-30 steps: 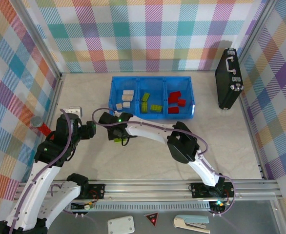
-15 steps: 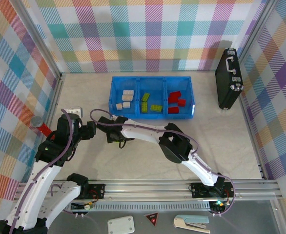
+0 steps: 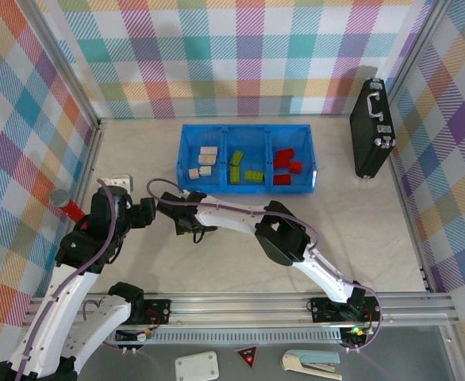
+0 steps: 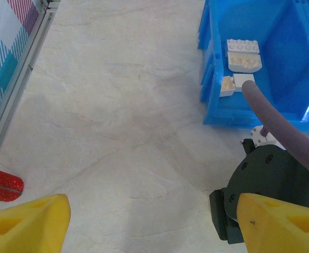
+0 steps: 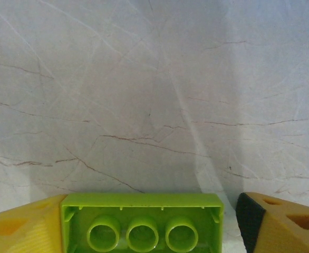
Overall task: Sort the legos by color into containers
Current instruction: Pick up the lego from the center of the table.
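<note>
Though half offscreen, lime lego (image 5: 142,208).

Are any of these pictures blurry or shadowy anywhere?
Top external view: evenly lit, the blue tray crisp. Left wrist view: the yellow fingertips look soft, a faint shadow between them. Right wrist view: the green brick sharp, dim bands crossing the table.

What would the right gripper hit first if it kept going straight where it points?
Probably the bare marble tabletop: the right gripper points down at it, a lime green lego between its fingers.
</note>
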Robot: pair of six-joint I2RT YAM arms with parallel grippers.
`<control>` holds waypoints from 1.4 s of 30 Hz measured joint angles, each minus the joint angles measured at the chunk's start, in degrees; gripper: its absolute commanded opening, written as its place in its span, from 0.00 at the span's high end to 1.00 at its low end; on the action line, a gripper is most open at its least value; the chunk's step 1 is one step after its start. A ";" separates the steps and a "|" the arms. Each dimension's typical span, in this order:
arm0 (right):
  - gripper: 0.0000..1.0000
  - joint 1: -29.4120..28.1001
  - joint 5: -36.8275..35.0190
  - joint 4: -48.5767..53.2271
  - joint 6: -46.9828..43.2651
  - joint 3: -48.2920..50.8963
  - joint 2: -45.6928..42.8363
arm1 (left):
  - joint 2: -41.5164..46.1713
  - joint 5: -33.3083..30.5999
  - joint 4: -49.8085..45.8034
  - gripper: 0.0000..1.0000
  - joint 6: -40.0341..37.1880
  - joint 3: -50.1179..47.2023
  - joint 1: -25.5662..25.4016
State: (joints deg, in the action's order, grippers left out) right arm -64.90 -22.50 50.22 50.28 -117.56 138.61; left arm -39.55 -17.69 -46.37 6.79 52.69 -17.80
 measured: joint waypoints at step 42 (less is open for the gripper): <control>0.39 3.52 2.49 2.73 -14.88 11.17 -15.45 | -0.02 0.00 0.02 0.17 0.00 -0.04 0.00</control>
State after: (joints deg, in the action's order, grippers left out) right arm -61.39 -20.01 52.95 35.40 -106.39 123.15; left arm -39.57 -17.69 -46.35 6.79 52.64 -17.80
